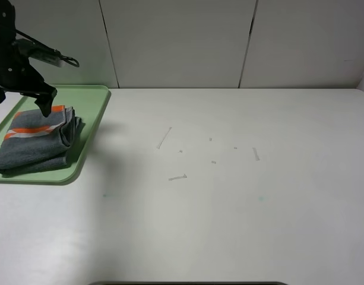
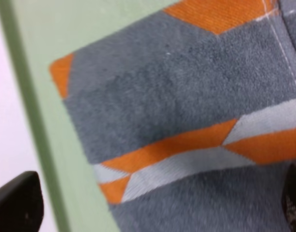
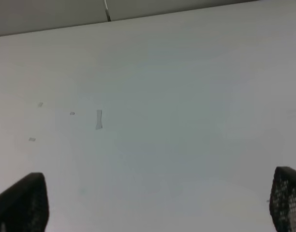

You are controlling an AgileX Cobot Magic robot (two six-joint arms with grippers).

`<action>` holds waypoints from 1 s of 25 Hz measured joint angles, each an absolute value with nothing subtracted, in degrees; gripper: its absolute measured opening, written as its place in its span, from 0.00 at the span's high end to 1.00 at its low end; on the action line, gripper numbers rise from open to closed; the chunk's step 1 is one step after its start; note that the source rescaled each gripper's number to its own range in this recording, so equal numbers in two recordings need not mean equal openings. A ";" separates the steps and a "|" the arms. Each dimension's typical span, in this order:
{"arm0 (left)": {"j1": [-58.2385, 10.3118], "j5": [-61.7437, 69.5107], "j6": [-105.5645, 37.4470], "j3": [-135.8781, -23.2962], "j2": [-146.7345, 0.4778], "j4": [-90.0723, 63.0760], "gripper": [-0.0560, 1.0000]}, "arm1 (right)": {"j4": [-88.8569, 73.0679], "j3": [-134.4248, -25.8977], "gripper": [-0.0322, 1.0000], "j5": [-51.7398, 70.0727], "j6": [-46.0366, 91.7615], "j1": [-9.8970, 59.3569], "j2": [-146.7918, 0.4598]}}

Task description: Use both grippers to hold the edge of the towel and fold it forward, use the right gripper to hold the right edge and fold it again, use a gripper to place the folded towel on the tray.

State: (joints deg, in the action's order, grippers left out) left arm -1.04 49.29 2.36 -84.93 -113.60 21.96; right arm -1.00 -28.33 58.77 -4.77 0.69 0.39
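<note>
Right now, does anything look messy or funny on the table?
Nothing is spilled or broken. The folded dark grey terry towel lies slightly askew on the light-green plastic tray, its right side bunched. Small pale tape scraps dot the white table.

The left arm (image 1: 12, 56) is black all over, built from blocky jointed parts with a matte surface. A thin black cable runs from it to a small grey part that ends in a dark loop. The left pincer (image 1: 44, 100) has dark tapered fingers. In the left wrist view its fingertips (image 2: 15, 203) look black and rounded, one with a smooth face. The right pincer (image 3: 157, 205) shows only two black fingertips (image 3: 22, 203). One is plain and rounded; the other has a fine grid texture of small dots on its face.
</note>
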 joint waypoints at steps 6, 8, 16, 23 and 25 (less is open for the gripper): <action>-3.94 51.20 1.01 -81.76 -105.54 19.54 0.00 | -1.00 -28.33 0.00 58.77 -4.77 0.69 0.39; -4.69 51.20 -0.31 -78.71 -102.11 17.38 0.00 | -1.00 -28.33 0.00 58.77 -4.77 0.69 0.39; -5.89 53.16 -1.88 -68.12 -85.10 13.45 0.00 | -1.05 -28.33 0.00 58.77 -4.77 0.69 0.39; -5.89 53.44 -1.88 -55.33 -66.09 9.06 0.00 | -1.05 -28.33 0.00 58.77 -4.77 0.69 0.39; -5.89 53.47 -1.88 -51.52 -60.42 8.48 0.00 | -1.05 -28.33 0.00 58.77 -4.77 0.69 0.39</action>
State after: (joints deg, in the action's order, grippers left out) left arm -5.89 53.47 -1.88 -51.52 -60.42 8.48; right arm -1.05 -28.33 58.77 -4.77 0.69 0.39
